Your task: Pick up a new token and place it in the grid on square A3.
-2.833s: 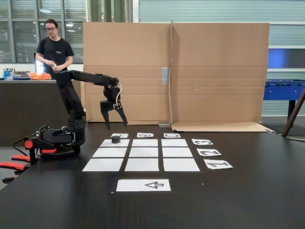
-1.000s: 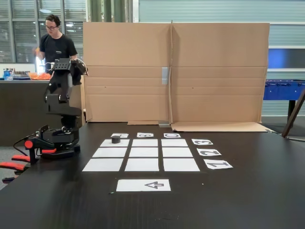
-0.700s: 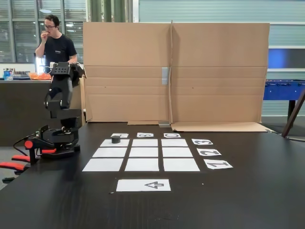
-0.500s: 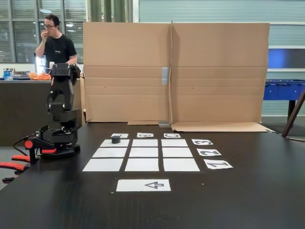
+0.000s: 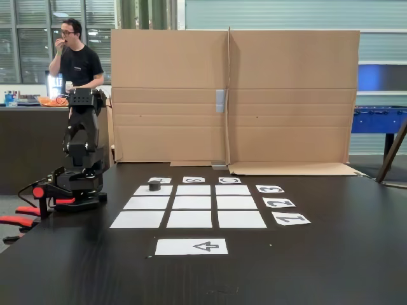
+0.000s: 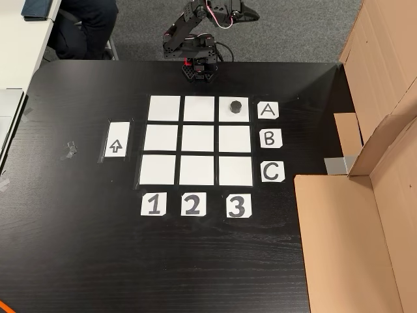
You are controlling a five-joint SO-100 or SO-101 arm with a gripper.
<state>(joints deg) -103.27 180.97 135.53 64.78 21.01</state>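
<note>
The token [image 5: 154,185] [image 6: 235,106], a small dark puck, rests on square A3 [image 5: 144,190] [image 6: 227,116], the corner cell of the white paper grid [image 5: 189,203] [image 6: 199,138] beside the A label [image 6: 268,110] and above the 3 label [image 6: 238,205]. My black arm [image 5: 81,136] is folded up over its base at the table's left edge in the fixed view, well clear of the token. In the other view the gripper [image 6: 249,11] points right beyond the table's far edge; its jaws are too small and dark to read.
A white strip with a printed arrow [image 5: 191,246] [image 6: 116,139] lies beside the grid. A tall cardboard wall [image 5: 235,95] stands behind the table. A person [image 5: 75,60] stands behind the arm. A red-and-black clamp [image 5: 38,200] sits by the base.
The arm drew back from above the grid and folded upright over its base. The token stayed on the corner cell. The person raised a hand to the mouth.
</note>
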